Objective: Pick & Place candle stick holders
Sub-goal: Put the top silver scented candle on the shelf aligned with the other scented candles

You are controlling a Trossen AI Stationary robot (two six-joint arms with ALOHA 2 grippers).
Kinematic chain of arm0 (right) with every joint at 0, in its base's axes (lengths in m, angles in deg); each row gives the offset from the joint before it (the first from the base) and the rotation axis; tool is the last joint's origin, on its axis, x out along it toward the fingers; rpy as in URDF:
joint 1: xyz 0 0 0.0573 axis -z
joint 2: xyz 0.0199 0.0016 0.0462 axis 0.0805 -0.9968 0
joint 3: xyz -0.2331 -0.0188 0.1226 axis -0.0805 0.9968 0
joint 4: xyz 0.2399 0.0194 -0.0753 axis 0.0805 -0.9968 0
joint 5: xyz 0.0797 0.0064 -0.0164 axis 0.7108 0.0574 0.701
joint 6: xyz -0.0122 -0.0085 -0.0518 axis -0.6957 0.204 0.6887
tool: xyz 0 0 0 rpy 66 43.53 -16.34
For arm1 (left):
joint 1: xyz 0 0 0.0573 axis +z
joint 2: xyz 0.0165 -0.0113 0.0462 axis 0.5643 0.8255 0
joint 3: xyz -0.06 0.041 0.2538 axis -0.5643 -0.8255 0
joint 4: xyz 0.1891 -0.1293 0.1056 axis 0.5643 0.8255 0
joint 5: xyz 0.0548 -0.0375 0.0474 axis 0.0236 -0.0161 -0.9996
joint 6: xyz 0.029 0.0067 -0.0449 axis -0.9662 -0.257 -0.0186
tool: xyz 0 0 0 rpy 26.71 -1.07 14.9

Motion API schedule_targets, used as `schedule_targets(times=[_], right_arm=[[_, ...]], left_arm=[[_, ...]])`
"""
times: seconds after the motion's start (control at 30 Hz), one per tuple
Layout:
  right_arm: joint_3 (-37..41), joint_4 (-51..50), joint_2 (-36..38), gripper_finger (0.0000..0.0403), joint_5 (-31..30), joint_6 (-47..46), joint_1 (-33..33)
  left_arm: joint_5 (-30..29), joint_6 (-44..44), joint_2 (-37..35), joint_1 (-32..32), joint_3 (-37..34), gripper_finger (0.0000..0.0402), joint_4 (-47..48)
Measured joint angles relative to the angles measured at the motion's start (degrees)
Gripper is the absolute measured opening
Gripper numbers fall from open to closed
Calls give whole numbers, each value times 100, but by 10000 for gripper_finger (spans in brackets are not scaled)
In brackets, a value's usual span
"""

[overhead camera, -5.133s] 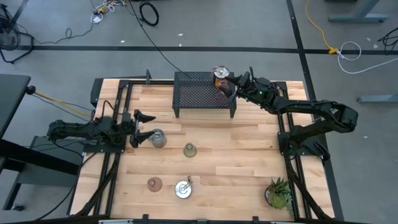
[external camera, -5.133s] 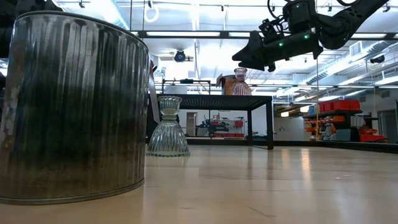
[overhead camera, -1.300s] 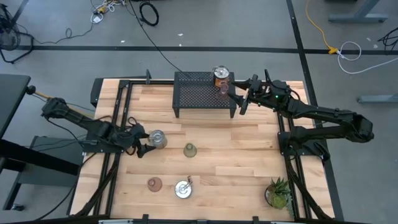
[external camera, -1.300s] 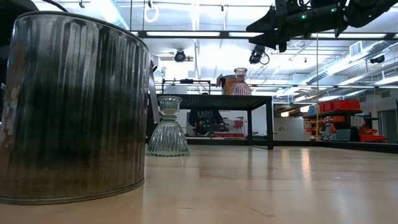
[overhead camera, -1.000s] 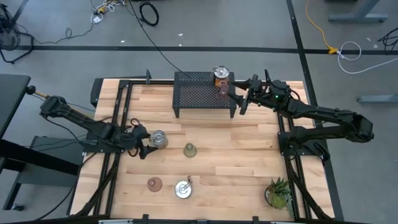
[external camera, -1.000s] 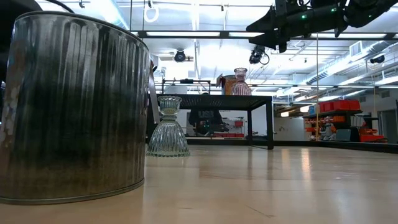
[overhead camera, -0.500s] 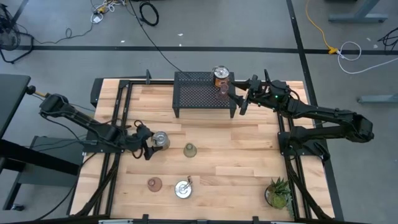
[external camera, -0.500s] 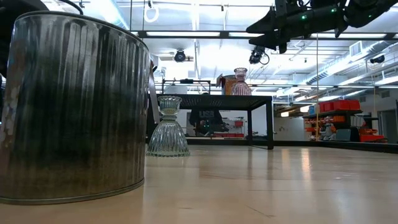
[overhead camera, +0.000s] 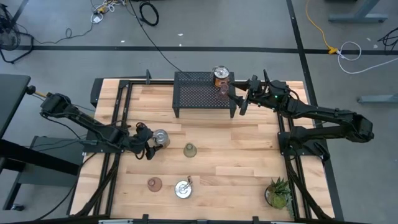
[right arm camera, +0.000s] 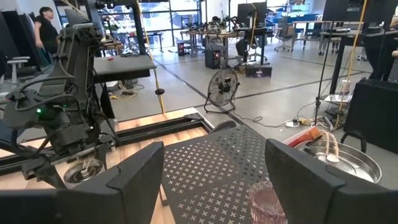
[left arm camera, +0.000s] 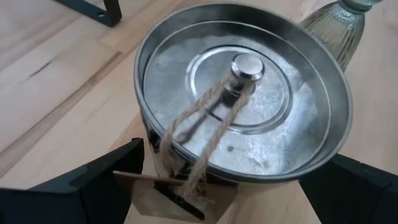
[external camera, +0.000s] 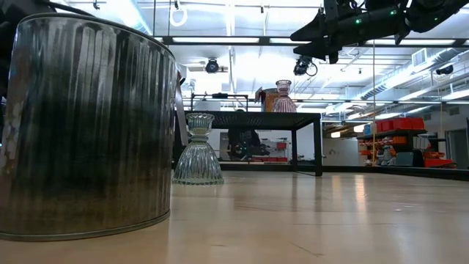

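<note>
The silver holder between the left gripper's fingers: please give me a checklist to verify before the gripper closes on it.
1. Left gripper open: ok, a finger on each side of the silver holder.
2. Holder upright on the table: ok.
3. Twine and paper tag clear of the fingers: not ok, they hang between them.
4. Olive-green holder apart from it: ok in the high view.
5. Free space on the black rack: ok, its left part is bare.
6. Right gripper out of the way: cannot tell, it hovers by the rack.

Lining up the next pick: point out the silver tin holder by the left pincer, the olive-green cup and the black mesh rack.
Silver tin holder (overhead camera: 160,139), high view, round top.
Olive-green cup (overhead camera: 189,150), high view, centre.
Black mesh rack (overhead camera: 198,92), high view, top surface.
</note>
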State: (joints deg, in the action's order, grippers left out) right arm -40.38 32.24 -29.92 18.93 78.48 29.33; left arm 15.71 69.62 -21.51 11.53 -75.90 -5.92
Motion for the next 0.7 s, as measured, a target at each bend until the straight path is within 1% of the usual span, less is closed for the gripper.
schedule_targets(times=[0.1,0.3,0.43,0.7], right_arm=[[0,0,0,279,0,0,0],[0,-1,0,279,0,-4,0],[0,0,0,279,0,-9,0],[0,-4,0,279,0,-22,-1]], left_arm=[[-63,-7,0,-2,0,399,-32],[-384,-37,0,0,0,399,-65],[-468,-42,0,-2,0,399,-147],[-750,-635,0,0,2,399,-808]])
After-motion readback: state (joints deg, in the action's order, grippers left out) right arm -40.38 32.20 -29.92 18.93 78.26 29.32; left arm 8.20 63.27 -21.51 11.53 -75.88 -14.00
